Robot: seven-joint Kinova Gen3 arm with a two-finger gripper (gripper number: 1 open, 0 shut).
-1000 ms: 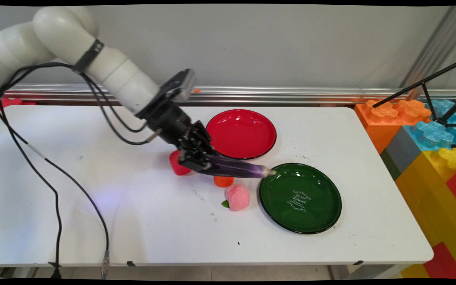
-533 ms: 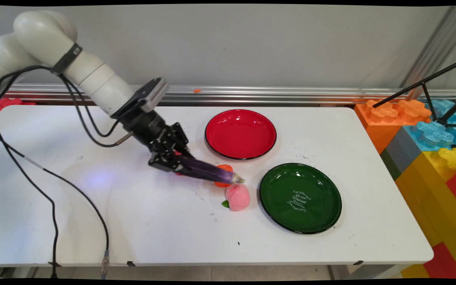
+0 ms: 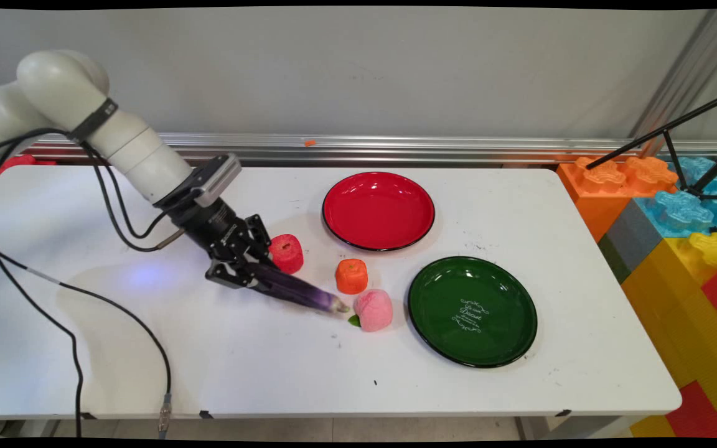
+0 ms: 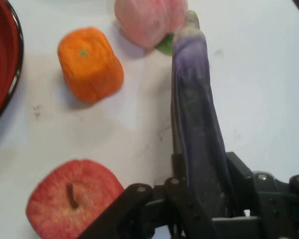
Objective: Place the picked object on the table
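My gripper (image 3: 243,277) is shut on the thick end of a long purple eggplant (image 3: 299,294), low over the white table (image 3: 116,348). The eggplant's tip points right and nearly touches a pink peach (image 3: 374,309). In the hand view the eggplant (image 4: 197,124) runs up from the gripper (image 4: 202,199) toward the peach (image 4: 149,20). A red apple (image 3: 286,252) sits just behind the gripper, and an orange fruit (image 3: 351,275) stands between apple and peach. The apple (image 4: 72,206) and orange fruit (image 4: 89,64) lie to the eggplant's left in the hand view.
A red plate (image 3: 378,210) lies at the back middle and a green plate (image 3: 472,310) to the right of the peach. Big coloured building blocks (image 3: 676,236) stand off the table's right end. Black cables (image 3: 84,298) trail across the table's left side.
The arm has carried the eggplant left and down, away from the green plate's rim, to just above the table beside the peach. The apple and orange fruit are uncovered.
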